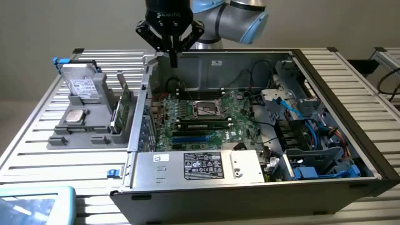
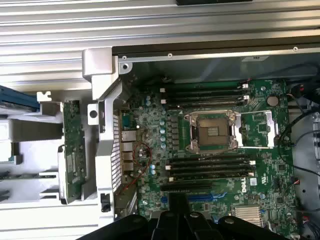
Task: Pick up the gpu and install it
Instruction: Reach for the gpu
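- The claw (image 1: 172,58) hangs over the far corner of the open computer case (image 1: 145,89), on the exterior view's left side. It sits above the case's side wall, well clear of everything below.
- Its fingers look pressed together into a single point, with nothing between them.
- The gpu (image 1: 127,104) has not been picked up. It stands on edge in a grey holder (image 1: 81,138) on the slatted worktop (image 1: 37,154), just outside that same side wall.
- The relation that matters: from the claw, the gpu lies lower, toward the exterior view's left and nearer that camera. Only the case wall separates the two.
- The card's long axis runs alongside the case wall, from the near end of the holder to the far end. In the wrist view the gpu (image 2: 73,145) shows as a narrow green strip seen from above, its upper edge facing the claw (image 2: 177,207).
- The far end of the card is the end closest to the claw, as far as I can judge.
- Inside the case, the motherboard (image 1: 200,126) lies flat, with its blue expansion slots (image 1: 190,139) unoccupied.
- A hard drive (image 1: 81,86) sits in the same holder, farther from the case than the gpu.
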Available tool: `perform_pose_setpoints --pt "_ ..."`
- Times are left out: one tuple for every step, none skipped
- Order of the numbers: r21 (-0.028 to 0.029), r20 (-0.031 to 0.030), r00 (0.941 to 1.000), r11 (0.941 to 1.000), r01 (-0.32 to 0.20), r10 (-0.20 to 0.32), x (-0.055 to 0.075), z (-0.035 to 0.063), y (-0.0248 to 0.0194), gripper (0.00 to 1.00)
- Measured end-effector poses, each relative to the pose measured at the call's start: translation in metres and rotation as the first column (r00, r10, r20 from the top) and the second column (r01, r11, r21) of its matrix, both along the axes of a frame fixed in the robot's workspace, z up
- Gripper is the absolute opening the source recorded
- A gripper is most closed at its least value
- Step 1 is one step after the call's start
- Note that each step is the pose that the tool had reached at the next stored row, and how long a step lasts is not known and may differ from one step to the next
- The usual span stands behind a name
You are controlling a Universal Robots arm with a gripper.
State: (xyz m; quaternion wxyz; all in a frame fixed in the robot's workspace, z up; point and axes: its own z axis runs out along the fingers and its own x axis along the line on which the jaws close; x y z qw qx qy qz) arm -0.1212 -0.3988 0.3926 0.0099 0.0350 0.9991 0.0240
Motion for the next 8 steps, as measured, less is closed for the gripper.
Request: perform_pose_setpoints --pt "0.0000 0.0000 1.0000 1.0000 0.000 0.000 0.0000 0.0000 0.0000 0.11" --pt "0.0000 -0.0001 1.0000 1.0000 0.000 0.000 0.0000 0.0000 0.0000 0.11" --pt "0.0000 -0.0002 1.0000 1.0000 0.000 0.000 0.0000 0.0000 0.0000 0.11" --pt "0.0000 -0.0002 1.0000 1.0000 0.000 0.000 0.0000 0.0000 0.0000 0.11" --pt "0.0000 -0.0002 1.0000 1.0000 0.000 0.000 0.0000 0.0000 0.0000 0.11" --pt "0.0000 -0.0002 1.0000 1.0000 0.000 0.000 0.0000 0.0000 0.0000 0.11" --pt "0.0000 -0.0002 1.0000 1.0000 0.000 0.000 0.0000 0.0000 0.0000 0.11" --pt "0.0000 -0.0003 1.0000 1.0000 0.000 0.000 0.0000 0.0000 0.0000 0.11"
